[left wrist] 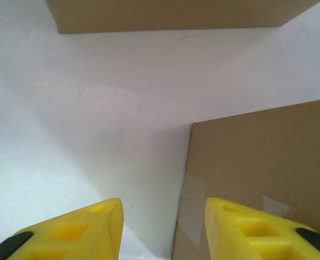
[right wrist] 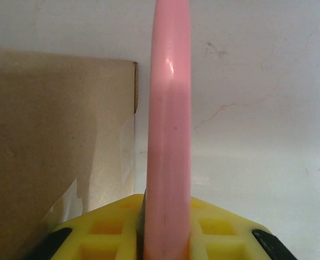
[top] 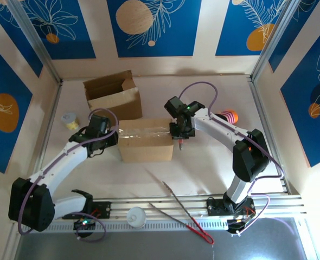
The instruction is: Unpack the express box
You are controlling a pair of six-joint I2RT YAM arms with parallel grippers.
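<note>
The express box (top: 145, 140) lies at the centre of the white surface (top: 203, 168), its clear tape (top: 144, 131) apparently uncut, so unpacking looks barely begun. The left end effector (left wrist: 162, 216) stands spread at the box's left end. The right end effector (right wrist: 165, 219) pinches a pink tool (right wrist: 170, 108) at its right end.

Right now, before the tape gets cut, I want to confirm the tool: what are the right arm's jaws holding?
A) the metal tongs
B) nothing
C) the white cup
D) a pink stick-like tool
D: the right jaws are clamped on a pink tool, which sticks out past the edge of the taped box.
</note>
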